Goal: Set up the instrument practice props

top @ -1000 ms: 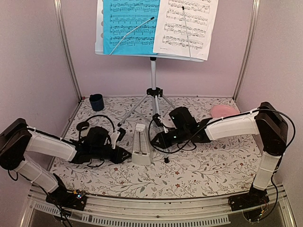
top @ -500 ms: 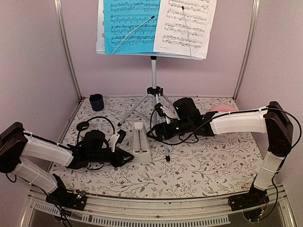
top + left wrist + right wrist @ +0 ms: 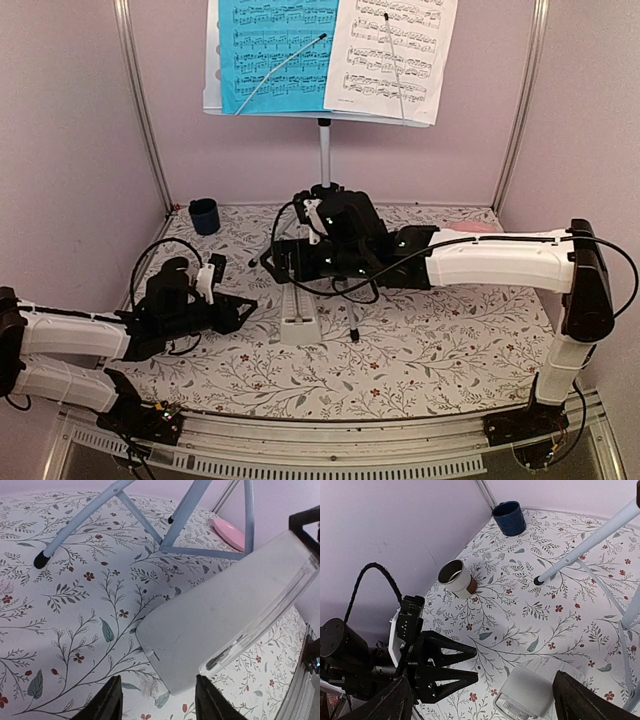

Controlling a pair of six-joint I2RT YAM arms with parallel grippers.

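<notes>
The pale music stand [image 3: 210, 60] is upright at the back on its silver tripod [image 3: 323, 150]. It holds a bright blue sheet [image 3: 280, 50] and a white sheet [image 3: 395, 50]. The white metronome [image 3: 298, 315] stands on the floral cloth in front of it. My left gripper [image 3: 246, 302] is open just left of the metronome [image 3: 225, 625], whose lower corner lies ahead of the fingertips [image 3: 107, 702] without touching. My right gripper [image 3: 278, 262] hovers open and wide above the metronome [image 3: 527, 692], empty.
A dark blue cup [image 3: 204, 215] stands at the back left corner. A small white and brown cup [image 3: 457, 579] stands upright nearby. The pink plate [image 3: 230, 532] is at the back right, behind the right arm. Tripod legs [image 3: 585, 545] spread across the middle.
The left gripper has opened and drawn back to the left, away from the metronome. The right gripper has opened wide and swung left from the tripod leg to above the metronome.
</notes>
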